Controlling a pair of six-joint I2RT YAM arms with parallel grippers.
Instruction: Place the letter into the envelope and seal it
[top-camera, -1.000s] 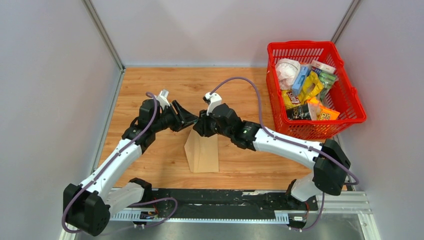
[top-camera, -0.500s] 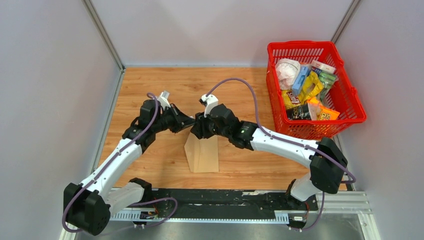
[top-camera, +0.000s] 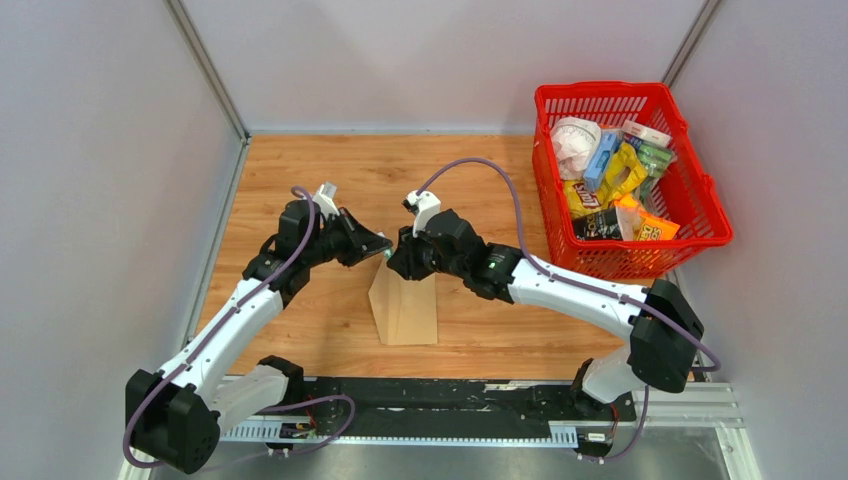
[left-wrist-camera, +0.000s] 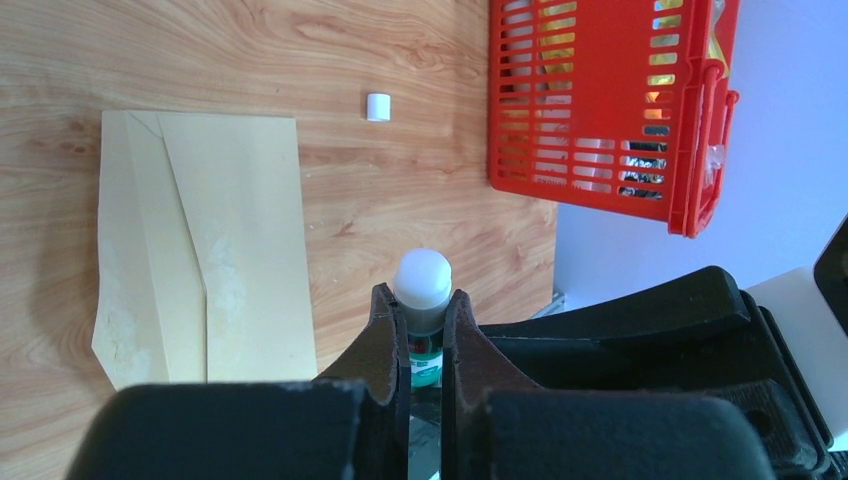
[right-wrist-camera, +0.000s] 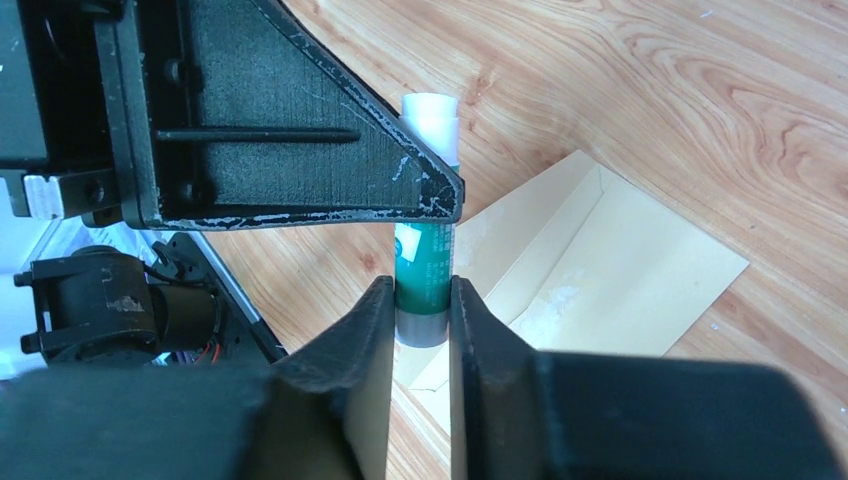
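The tan envelope (top-camera: 405, 305) lies flat on the wooden table with its flap open; it also shows in the left wrist view (left-wrist-camera: 200, 240) and the right wrist view (right-wrist-camera: 600, 270). The letter is not in view. Both grippers meet above the envelope's far end and hold one green glue stick (right-wrist-camera: 425, 255) between them. My left gripper (top-camera: 383, 251) (left-wrist-camera: 421, 297) is shut on its upper part, just below the bare white glue tip (left-wrist-camera: 421, 277). My right gripper (top-camera: 394, 262) (right-wrist-camera: 421, 295) is shut on its grey base end.
A small white cap (left-wrist-camera: 378, 106) lies on the wood to the right of the envelope. A red basket (top-camera: 600, 92) full of snack packets stands at the back right and also shows in the left wrist view (left-wrist-camera: 600, 100). Grey walls enclose the table.
My right gripper shifted slightly left, then back right. Both grippers stay together on the glue stick above the envelope, which has not moved.
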